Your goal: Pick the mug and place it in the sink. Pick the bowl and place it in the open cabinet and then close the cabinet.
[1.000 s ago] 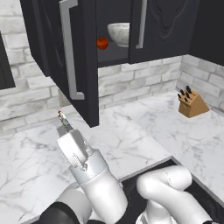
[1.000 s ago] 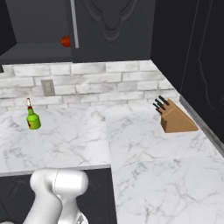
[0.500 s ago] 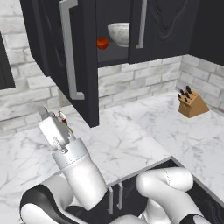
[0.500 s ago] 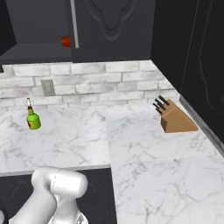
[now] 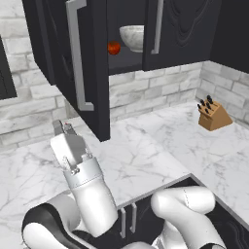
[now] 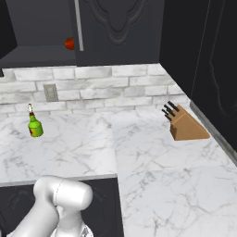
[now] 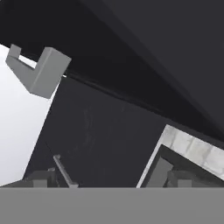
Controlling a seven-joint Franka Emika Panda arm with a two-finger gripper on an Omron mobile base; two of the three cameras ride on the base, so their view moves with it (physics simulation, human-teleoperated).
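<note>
While the arm leans to the left over the white marble counter (image 5: 146,151), the gripper (image 5: 62,127) sits near the open cabinet door (image 5: 80,63), just below the foot of its long silver handle (image 5: 78,53). Jaws are spread wide, nothing held. In the hand view the two finger tips (image 7: 41,178) stand far apart at the bottom, facing a dark panel with a grey bracket-shaped handle end (image 7: 39,72) up left and a strip of marble edge at right.

Left base view, left to right: open door swung out toward the camera, then the cabinet (image 5: 126,53) opening with a small red round item (image 5: 114,47) on the shelf and the bowl (image 5: 132,37) beside it, further in and partly hidden by the closed right door (image 5: 182,29). Bowl is upright on the shelf. Knife block (image 5: 214,115) far right on the counter near the brick wall corner.

Right base view, left to right: green bottle (image 6: 34,125) on the counter by the wall, an outlet (image 6: 50,92) on the brick above it, red item (image 6: 69,43) on the cabinet shelf, knife block (image 6: 185,125) at right near a tall dark panel.
</note>
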